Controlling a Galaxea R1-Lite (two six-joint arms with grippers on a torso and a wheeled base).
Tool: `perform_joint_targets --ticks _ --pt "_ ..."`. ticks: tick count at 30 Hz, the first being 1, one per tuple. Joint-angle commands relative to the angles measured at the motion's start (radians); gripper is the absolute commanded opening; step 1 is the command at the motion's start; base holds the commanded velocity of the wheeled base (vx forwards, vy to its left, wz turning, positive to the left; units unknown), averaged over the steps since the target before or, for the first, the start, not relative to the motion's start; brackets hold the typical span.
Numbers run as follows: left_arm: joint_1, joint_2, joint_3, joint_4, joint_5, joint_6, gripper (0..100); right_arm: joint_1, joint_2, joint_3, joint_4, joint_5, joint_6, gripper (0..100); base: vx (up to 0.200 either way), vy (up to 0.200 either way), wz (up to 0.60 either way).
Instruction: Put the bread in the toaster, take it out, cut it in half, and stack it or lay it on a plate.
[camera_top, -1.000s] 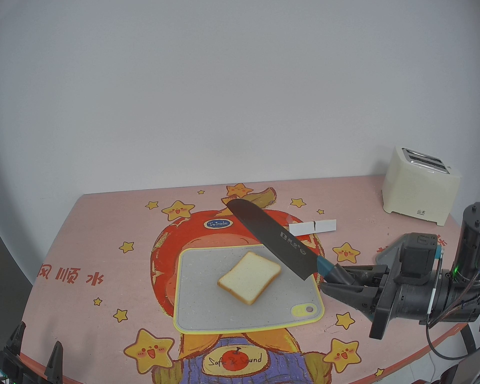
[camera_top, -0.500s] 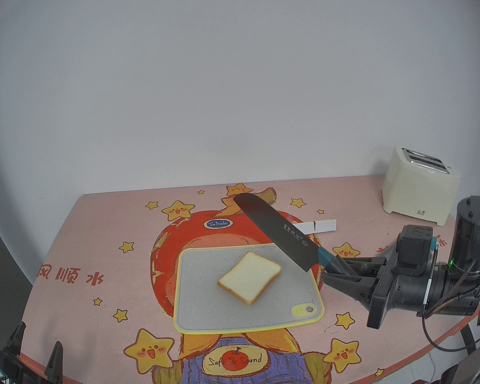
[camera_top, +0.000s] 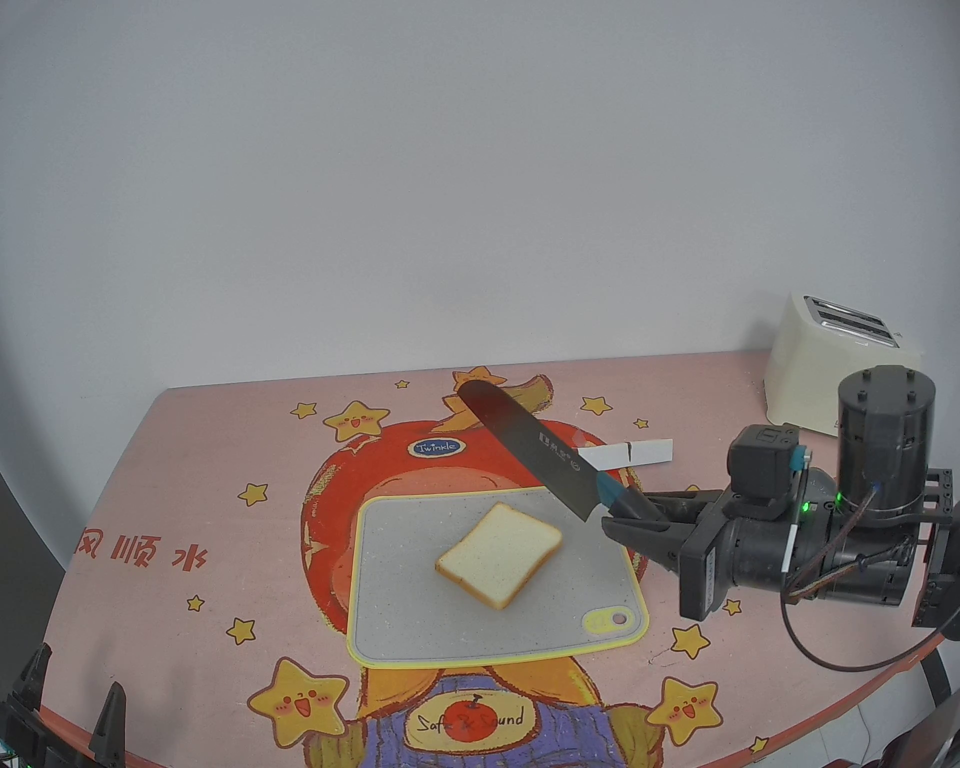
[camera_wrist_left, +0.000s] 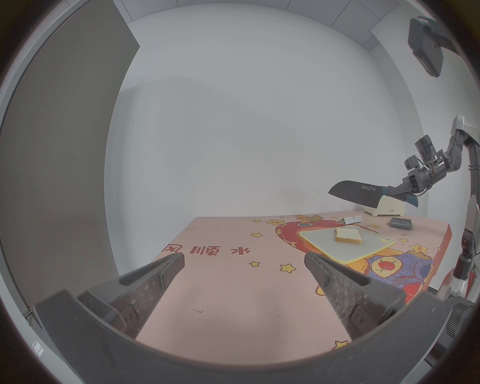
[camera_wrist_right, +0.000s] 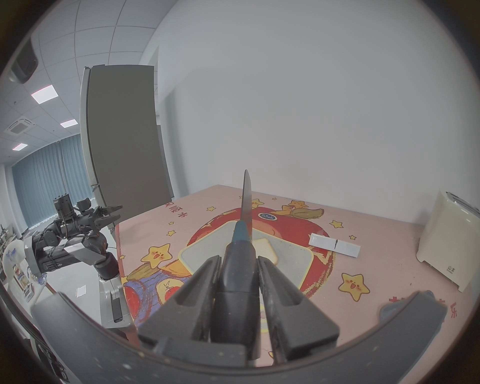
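I am gripping the knife (camera_top: 535, 447) by its handle in my right jaws. They are clenched on either side of the dark grip, just behind the teal collar. In the head view the knife's long axis is running on a diagonal, from the handle right of centre up toward the upper left. Its tip is pointing at the far side of the worktop (camera_top: 200, 480). That view is giving me the broad dark flat of the blade, crossing the far right corner of the cutting board (camera_top: 400, 600). The right wrist view is giving me the same knife (camera_wrist_right: 246, 200) edge-on: a thin upright line aimed away from me, over the board. The left wrist view is adding the height — the knife (camera_wrist_left: 357, 192) is hanging in profile well above the board, touching nothing.

The bread (camera_top: 499, 554) is lying flat at the middle of the cutting board, a whole slice turned so its corners are pointing along the board's sides. It is sitting just below and left of the blade in the head frame.

My left jaws are spread wide and grasping nothing. They are hovering at the worktop's near left corner, with their fingertips (camera_top: 108, 712) poking in at the lower left of the head frame.

The toaster (camera_top: 815, 355) is standing at the right edge — slots up — behind my right arm. A white strip (camera_top: 625, 454) is lying on the worktop just past the board.
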Motion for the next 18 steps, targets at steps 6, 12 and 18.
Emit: perform_joint_targets --ticks 6,12,18 --pt "0.0 -0.004 0.015 0.0 0.0 0.0 100 0.009 0.047 0.041 -0.013 -0.005 -0.002 0 0.0 0.0 0.0" --pt "0.0 -0.004 0.015 -0.001 0.001 -0.003 100 0.07 0.079 0.055 -0.008 -0.005 0.004 0 0.0 0.0 0.0" --pt "0.0 -0.004 0.016 -0.001 0.0 0.0 100 0.052 0.125 0.054 -0.016 -0.005 0.003 0 0.0 0.0 0.0"
